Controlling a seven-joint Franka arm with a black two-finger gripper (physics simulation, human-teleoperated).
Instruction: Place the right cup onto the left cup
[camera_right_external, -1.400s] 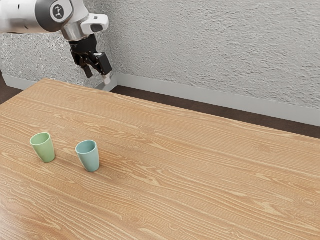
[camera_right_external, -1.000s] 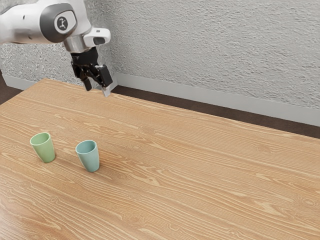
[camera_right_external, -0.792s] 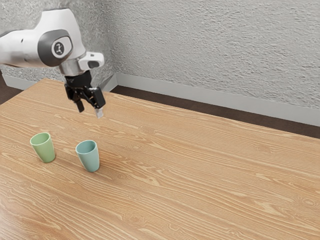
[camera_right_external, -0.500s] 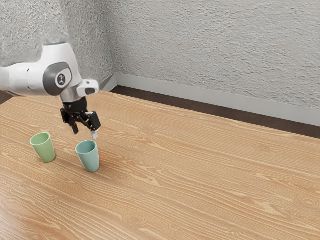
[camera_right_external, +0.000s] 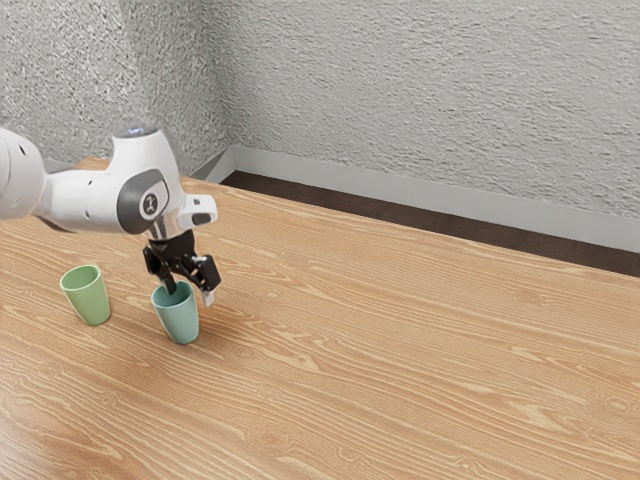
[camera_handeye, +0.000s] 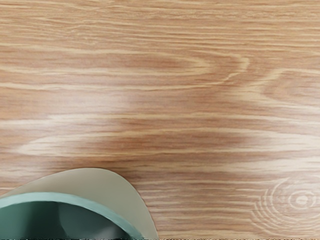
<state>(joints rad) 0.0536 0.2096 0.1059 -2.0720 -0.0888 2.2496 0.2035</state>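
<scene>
Teal cup (camera_right_external: 180, 322) wants a square wall pinch: gripper (camera_right_external: 190, 293) open, empty, apparently straddling rim, exterior view's right; lower straight, then close.

Rough, pale grey walls (camera_right_external: 430, 95) meet in a corner toward the exterior view's left, with a smooth, lighter skirting (camera_right_external: 400, 190) along their foot and a strip of dark brown floor (camera_right_external: 400, 216) between it and the bench (camera_right_external: 400, 350). The bench is warm, light brown wood with wavy, paler grain; in the wrist view it shows a ringed knot (camera_handeye: 301, 200) and a soft patch of reflected light.
</scene>
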